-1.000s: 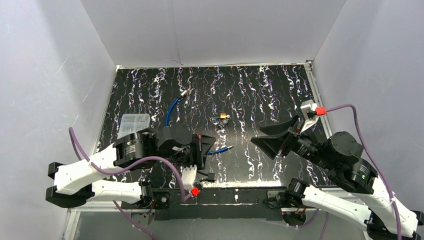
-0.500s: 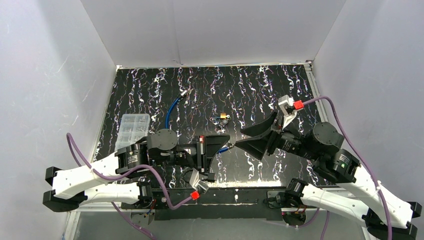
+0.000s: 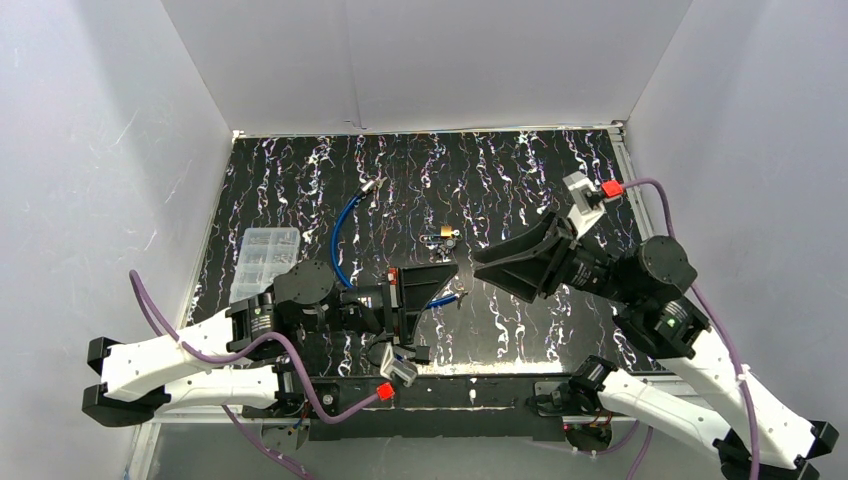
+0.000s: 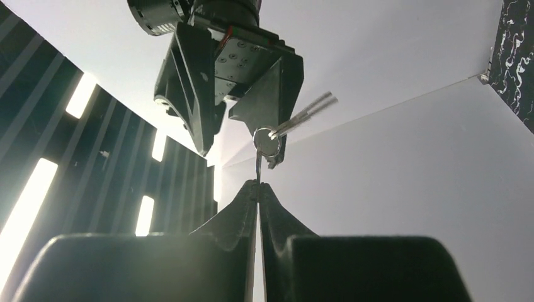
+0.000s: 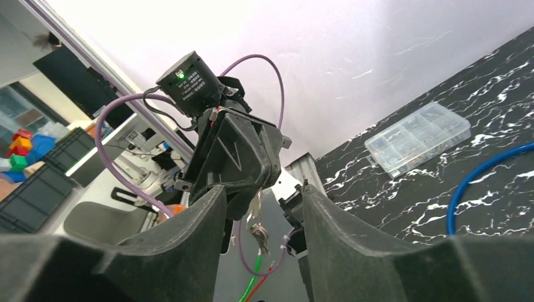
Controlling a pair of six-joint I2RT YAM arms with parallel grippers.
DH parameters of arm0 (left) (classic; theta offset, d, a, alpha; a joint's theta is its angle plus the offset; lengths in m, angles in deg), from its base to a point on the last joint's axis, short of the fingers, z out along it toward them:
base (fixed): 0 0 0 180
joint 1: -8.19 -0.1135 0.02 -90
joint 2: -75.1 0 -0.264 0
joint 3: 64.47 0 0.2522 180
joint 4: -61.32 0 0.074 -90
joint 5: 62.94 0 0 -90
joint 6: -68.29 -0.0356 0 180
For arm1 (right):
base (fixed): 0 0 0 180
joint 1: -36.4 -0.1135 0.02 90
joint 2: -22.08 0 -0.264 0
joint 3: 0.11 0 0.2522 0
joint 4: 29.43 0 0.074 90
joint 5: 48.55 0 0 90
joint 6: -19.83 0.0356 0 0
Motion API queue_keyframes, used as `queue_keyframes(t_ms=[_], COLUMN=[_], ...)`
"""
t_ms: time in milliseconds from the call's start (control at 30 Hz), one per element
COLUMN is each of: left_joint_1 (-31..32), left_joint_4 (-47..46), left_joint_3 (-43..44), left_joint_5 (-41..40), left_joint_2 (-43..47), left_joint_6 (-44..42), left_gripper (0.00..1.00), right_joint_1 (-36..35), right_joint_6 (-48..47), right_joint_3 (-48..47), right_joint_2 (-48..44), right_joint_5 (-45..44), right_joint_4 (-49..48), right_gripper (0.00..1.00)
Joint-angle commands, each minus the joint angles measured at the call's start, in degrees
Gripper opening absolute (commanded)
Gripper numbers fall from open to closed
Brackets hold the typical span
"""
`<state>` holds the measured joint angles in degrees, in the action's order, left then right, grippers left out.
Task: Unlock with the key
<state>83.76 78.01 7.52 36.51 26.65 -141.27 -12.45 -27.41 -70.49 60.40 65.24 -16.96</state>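
Note:
My left gripper (image 4: 259, 185) is shut on the key (image 4: 257, 170), a thin metal blade pinched at its fingertips. A ring (image 4: 267, 142) with more keys hangs off it. In the top view the left gripper (image 3: 453, 270) is raised above the table's front middle and points right. My right gripper (image 3: 488, 268) faces it tip to tip. The right gripper (image 5: 263, 189) is open, and the dangling keys (image 5: 258, 229) hang just short of its fingers without touching them. The small brass padlock (image 3: 446, 236) lies on the black marbled table (image 3: 520, 170), just behind both grippers.
A clear plastic compartment box (image 3: 266, 252) sits at the left. A blue cable (image 3: 345, 222) curves beside it. A short blue piece with a metal tip (image 3: 445, 298) lies under the grippers. White walls enclose the table on three sides.
My right gripper has swung left to meet the left gripper, and its jaws have narrowed but are not yet around the hanging keys. The left gripper rose and turned right with the key still held.

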Motion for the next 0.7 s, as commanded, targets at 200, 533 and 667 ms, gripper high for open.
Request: queue_keyframes(t_ms=[200, 533, 667], left_joint_1=[0.3, 0.3, 0.3], left_joint_4=[-2.5, -4.7, -5.0], left_joint_3=[-0.2, -0.8, -1.1], left_joint_5=[-0.1, -0.9, -0.4], left_joint_2=[0.5, 0.4, 0.6], left_joint_6=[-24.0, -24.5, -24.9], left_gripper=[0.00, 0.00, 0.00], right_joint_1=[3.0, 4.0, 7.9], right_joint_6=[9.4, 10.8, 9.6], right_joint_3=[1.7, 2.3, 1.3], right_joint_2=[5.4, 4.7, 2.4], right_joint_5=[12.1, 12.9, 10.1], right_joint_4=[-10.9, -10.2, -5.0], right_gripper=[0.41, 0.44, 0.52])
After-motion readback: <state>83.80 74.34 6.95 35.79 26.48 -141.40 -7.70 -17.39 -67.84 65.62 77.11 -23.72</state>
